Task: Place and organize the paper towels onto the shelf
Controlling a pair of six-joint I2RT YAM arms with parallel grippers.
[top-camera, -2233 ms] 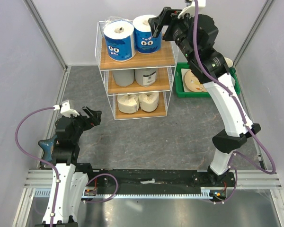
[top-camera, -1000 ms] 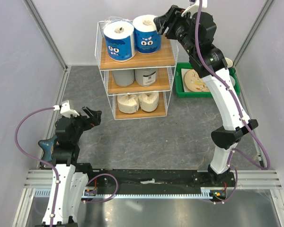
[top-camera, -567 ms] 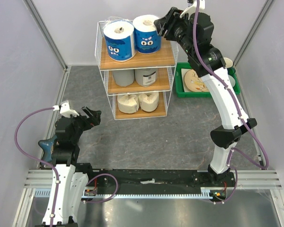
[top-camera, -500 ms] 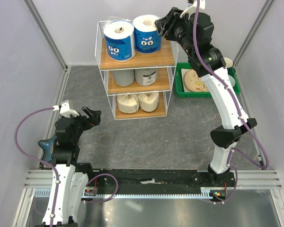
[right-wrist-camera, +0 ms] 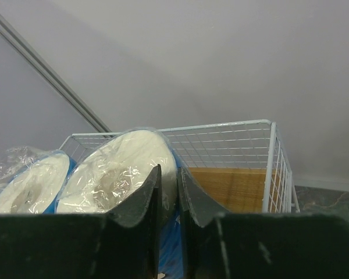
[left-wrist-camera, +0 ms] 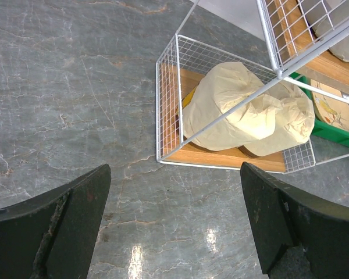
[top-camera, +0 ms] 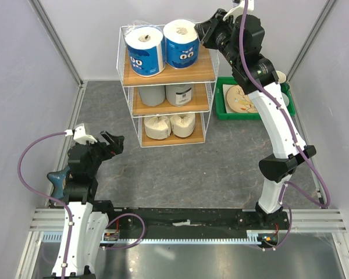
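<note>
six paper towels (top-camera: 144, 49) sit on the shelf (top-camera: 166, 70), two per tier. my right gripper (top-camera: 205, 32), pressed nearly together, sits at the right rim of the upright blue roll (top-camera: 182, 46); my left gripper (top-camera: 113, 141) gapes, far off.

six paper towels (top-camera: 145, 51) on three-tier shelf (top-camera: 201, 70)

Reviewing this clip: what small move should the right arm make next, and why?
Probably open the right pincer and lift it up and back, clear of the shelf. All six rolls already sit on its tiers: two blue rolls on top, two grey rolls in the middle, two cream rolls at the bottom. The pincer is shut by the right blue roll and seems to pinch its edge.
</note>
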